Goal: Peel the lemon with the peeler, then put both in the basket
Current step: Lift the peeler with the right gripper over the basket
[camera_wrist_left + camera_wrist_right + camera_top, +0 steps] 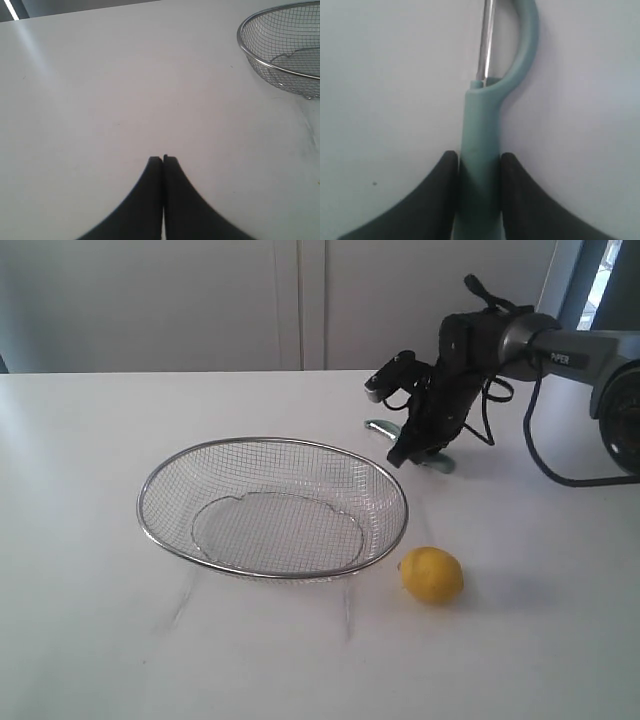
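We see the right tool clenched on the peeler. Its two dark fingers press against either side of the pale teal handle. The curved head and silver blade stick out well past the fingertips, over the white worktop.

In the exterior view this tool is down low right of the middle of the worktop, behind the basket and just beyond its rear right rim. A teal end of the peeler shows on each side of the tool. We cannot tell whether the peeler touches the worktop or is held a little above it.

The lemon sits on the worktop just beside the basket's front right rim. It is nearer the camera and well apart from the right tool and the peeler. The side of its skin that faces us looks whole and yellow.

The left tool is clenched with its fingers pressed flat together and nothing between them. It hangs over a bare stretch of worktop. Its wrist view shows part of the basket's mesh wall and rim off to one side, apart from the fingertips. We do not see the lemon or the peeler in that view.
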